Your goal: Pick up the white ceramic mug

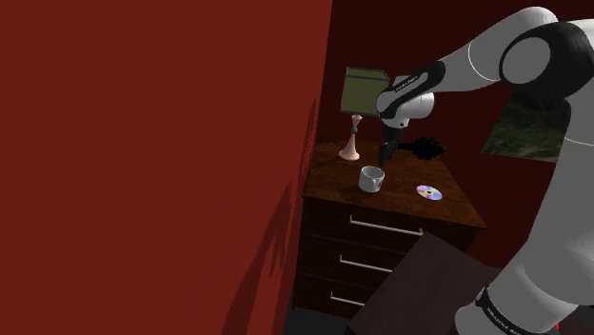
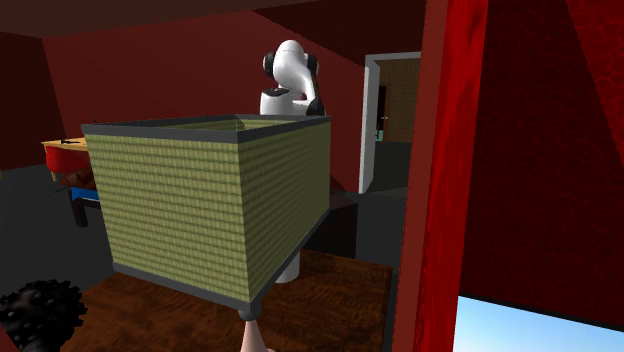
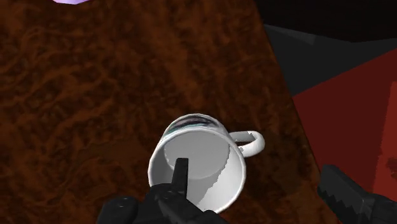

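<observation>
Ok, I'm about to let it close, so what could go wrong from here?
One finger of the open hand hangs over the mug's mouth, the other far outside past the handle; closing might catch the handle and twist the mug. The mug stands near the dresser's edge, so a shove could tip it off. The lamp shade is close beside the wrist and might get bumped.

Shoulder above dresser [image 1: 400, 197]; second behind lampshade [image 2: 210, 215]; wrist close.

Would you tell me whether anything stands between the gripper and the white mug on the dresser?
Nothing visible does. The open gripper hangs right above the mug on the dresser, one finger over its mouth. The lamp, the disc and the black spiky object all stand apart from it.
</observation>
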`<state>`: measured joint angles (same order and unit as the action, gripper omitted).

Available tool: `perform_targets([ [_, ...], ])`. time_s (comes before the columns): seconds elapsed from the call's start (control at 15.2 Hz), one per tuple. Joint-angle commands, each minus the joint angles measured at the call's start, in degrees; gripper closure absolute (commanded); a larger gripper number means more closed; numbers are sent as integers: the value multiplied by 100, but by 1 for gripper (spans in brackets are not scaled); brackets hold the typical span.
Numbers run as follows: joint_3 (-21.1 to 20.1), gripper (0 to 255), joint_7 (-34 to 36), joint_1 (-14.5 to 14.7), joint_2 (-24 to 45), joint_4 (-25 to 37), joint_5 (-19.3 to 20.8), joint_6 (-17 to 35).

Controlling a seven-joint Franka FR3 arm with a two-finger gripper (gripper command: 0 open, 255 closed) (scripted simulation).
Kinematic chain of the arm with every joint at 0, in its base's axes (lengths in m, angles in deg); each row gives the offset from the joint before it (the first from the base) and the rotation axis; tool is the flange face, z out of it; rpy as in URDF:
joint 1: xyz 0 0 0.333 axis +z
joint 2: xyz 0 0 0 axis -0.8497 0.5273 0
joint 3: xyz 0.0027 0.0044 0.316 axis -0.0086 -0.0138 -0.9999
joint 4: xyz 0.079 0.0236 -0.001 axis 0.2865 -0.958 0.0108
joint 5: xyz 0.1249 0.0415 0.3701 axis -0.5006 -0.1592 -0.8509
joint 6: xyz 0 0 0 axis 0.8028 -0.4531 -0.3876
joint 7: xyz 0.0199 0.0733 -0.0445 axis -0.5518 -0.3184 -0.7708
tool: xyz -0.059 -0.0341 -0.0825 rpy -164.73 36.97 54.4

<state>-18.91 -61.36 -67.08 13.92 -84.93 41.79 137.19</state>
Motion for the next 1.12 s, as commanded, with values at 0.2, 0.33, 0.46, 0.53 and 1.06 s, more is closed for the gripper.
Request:
perform_targets([
  [0.2, -139, 0, -557, -417, 1180, 1024, -484, 24],
  [0.33, -216, 0, -716, -602, 1651, 1514, -624, -34],
  [0.46, -296, 0, -842, -788, 2123, 2042, -735, -121],
  [0.53, -311, 0, -850, -799, 2169, 2036, -750, -69],
  [1.06, -402, 0, -915, -860, 2497, 2028, -864, 258],
])
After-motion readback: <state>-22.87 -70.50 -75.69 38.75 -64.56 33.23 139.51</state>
